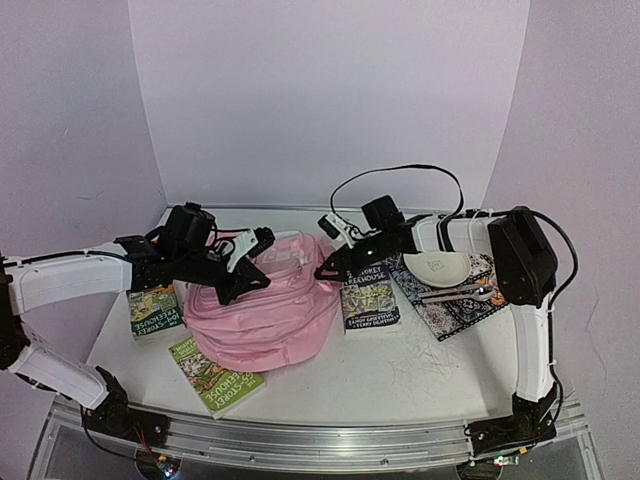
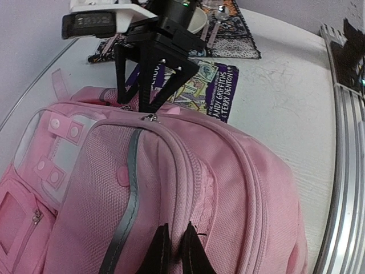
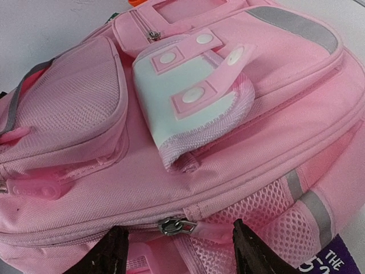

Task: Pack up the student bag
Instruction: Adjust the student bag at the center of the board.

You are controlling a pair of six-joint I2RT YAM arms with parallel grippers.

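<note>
Since the bag (image 1: 262,310) lies flat mid-frame in the top view, its zip pull (image 3: 174,226) sits just ahead of the spread right claw (image 3: 179,242), the nearer one; left claw (image 2: 175,251) is slightly open over the fabric

White table (image 1: 400,372) w/ scuffed top, plain pale-lilac walls (image 1: 320,100) on 3 sides, metal rail (image 1: 330,432) at near edge.

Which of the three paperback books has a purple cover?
The purple paperback book right of the pink fabric backpack, beside the patterned placemat; the two green paperback books lie on its left.
</note>
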